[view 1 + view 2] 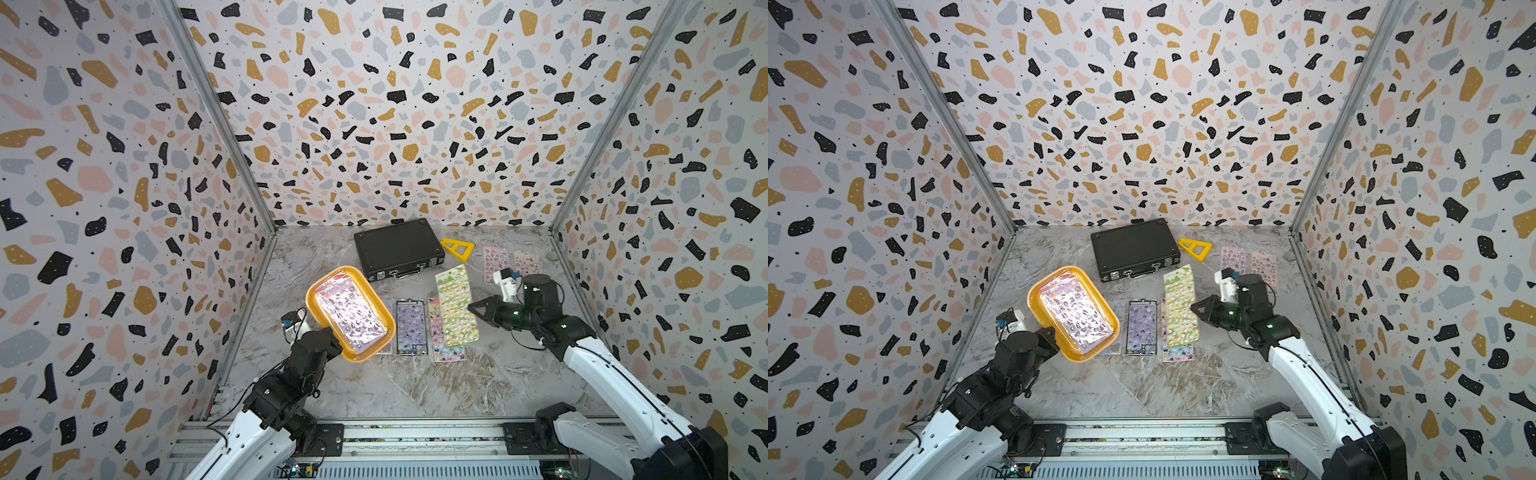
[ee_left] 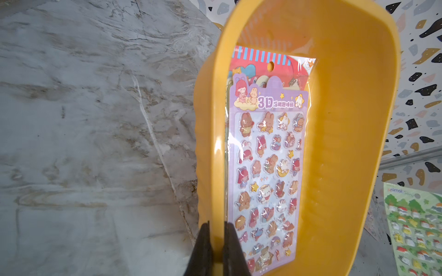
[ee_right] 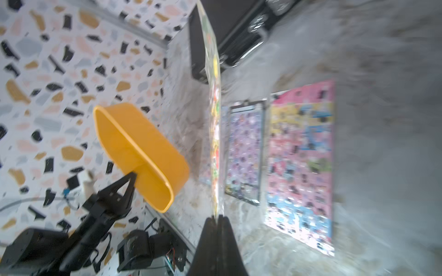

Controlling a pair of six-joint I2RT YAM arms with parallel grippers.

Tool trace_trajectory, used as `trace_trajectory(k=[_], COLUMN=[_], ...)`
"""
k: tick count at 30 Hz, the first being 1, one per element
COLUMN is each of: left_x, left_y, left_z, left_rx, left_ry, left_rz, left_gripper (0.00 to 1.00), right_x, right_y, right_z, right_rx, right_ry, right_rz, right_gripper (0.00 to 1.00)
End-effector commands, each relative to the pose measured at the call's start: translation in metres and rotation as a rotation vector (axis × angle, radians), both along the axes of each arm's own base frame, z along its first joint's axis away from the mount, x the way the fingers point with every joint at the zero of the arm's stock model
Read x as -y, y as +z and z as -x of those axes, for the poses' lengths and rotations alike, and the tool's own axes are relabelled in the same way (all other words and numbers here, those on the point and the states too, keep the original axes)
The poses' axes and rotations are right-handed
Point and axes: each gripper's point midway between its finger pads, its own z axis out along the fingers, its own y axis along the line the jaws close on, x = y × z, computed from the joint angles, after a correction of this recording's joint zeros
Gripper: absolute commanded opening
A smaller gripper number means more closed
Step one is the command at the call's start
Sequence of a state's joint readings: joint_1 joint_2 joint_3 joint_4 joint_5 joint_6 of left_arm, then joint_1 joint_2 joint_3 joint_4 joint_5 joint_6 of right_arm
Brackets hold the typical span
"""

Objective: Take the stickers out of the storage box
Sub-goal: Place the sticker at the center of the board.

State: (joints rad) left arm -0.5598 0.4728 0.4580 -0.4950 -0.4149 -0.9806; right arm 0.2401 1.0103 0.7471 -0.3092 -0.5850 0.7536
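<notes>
- The left gripper (image 2: pixel 216 239) is clamped tight on the rim of the yellow box (image 1: pixel 311 301) at its near end, with one finger inside the wall and one outside.
- The box is held tilted. A stack of stickers (image 1: pixel 349 316) lies inside it, and the top sheet (image 2: pixel 265 179) is purple with cartoon animals.
- Just right of the box, a purple sheet (image 1: pixel 410 326) lies flat on the table (image 1: pixel 415 395). A pink sheet (image 3: pixel 301 162) lies a little farther from the box.
- Farther right of the box, the right gripper (image 1: pixel 471 307) is pinched closed on the edge of a green sheet (image 1: pixel 455 307), holding it up over the pink sheet.
- Behind the box sits a black briefcase (image 1: pixel 397 247), and a yellow ruler (image 1: pixel 457 248) lies farther right.
- Well right of the box, towards the back, two more sheets (image 1: pixel 496 257) lie flat.
</notes>
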Motion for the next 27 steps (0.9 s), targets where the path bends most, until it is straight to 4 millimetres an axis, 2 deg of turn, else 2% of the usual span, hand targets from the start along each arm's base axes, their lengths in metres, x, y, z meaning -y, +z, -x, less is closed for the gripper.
trace_trajectory(k=[1,3,6,9,12,16,21,27], left_x=[-0.001,0.002,0.007,0.008,0.011,0.012,0.013,0.011], left_y=[0.010,0.010,0.009,0.008,0.009,0.006,0.008,0.006], left_z=[-0.004,-0.005,-0.005,-0.005,-0.005,-0.005,-0.005,-0.005], left_rx=[0.052,0.055,0.060,0.060,0.063,0.062,0.067,0.064], left_ry=[0.021,0.011,-0.010,-0.016,-0.025,-0.030,-0.033,-0.024], left_rz=[0.014,0.020,0.031,0.032,0.040,0.041,0.046,0.039], left_gripper=[0.00,0.00,0.00,0.00,0.00,0.00,0.00,0.00], right_x=[0.042,0.061,0.073,0.084,0.085,0.086,0.101,0.106], right_y=[-0.050,-0.066,-0.092,-0.118,-0.135,-0.151,-0.165,-0.171], right_z=[0.016,0.010,0.002,-0.005,-0.013,-0.016,-0.009,-0.005], right_rx=[-0.198,-0.237,-0.295,-0.356,-0.397,-0.447,-0.497,-0.525], right_ry=[-0.068,-0.115,-0.130,-0.147,-0.149,-0.133,-0.148,-0.147], right_rz=[0.050,0.069,0.126,0.176,0.151,0.170,0.275,0.311], right_gripper=[0.00,0.00,0.00,0.00,0.00,0.00,0.00,0.10])
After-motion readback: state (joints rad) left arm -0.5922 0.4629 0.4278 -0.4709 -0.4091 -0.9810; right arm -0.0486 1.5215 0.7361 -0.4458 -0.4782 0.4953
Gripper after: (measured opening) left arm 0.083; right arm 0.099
